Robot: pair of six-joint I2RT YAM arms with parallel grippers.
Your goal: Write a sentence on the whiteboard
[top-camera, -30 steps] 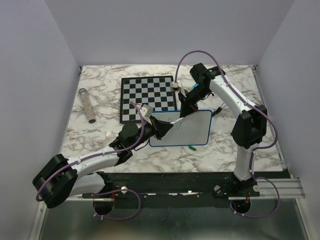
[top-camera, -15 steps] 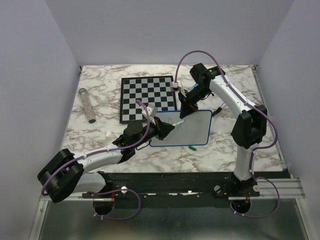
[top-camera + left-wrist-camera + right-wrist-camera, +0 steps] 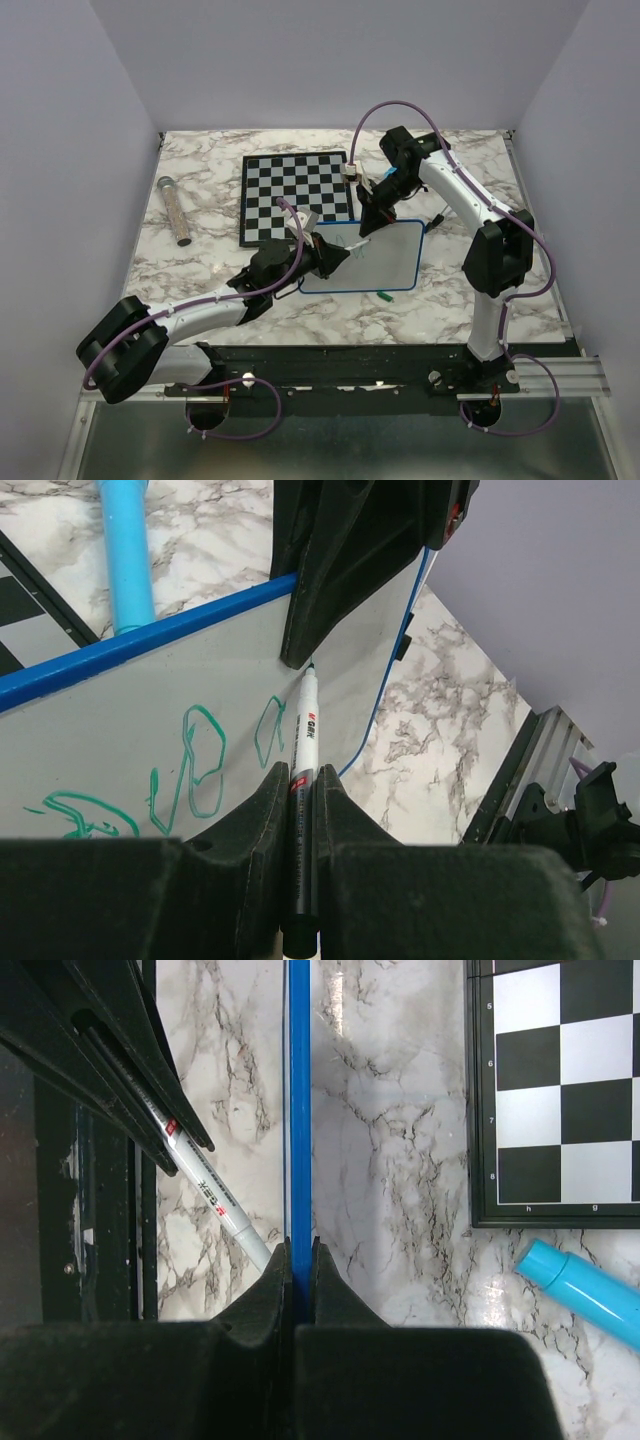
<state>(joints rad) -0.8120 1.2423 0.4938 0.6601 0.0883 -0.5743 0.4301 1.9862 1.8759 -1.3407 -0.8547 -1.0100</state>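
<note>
The whiteboard (image 3: 388,258) is held tilted over the marble table, white with a thin blue rim. My right gripper (image 3: 368,226) is shut on its far rim, seen as a blue strip (image 3: 299,1110) between the right gripper's (image 3: 301,1245) pads. My left gripper (image 3: 333,256) is shut on a white marker (image 3: 303,730), its green tip on the board (image 3: 150,705) just below the right fingers (image 3: 340,570). Green loopy letters (image 3: 195,765) of the sentence run left of the tip. The marker also shows in the right wrist view (image 3: 215,1200).
A black-and-white chessboard (image 3: 297,195) lies just beyond the whiteboard. A grey cylinder (image 3: 176,210) lies at the far left. A small green cap (image 3: 384,297) lies in front of the whiteboard. A light blue tube (image 3: 590,1290) lies beside the board's far rim (image 3: 125,550).
My left arm has moved down a little, with the marker tip staying on the board. The right arm has not moved.
</note>
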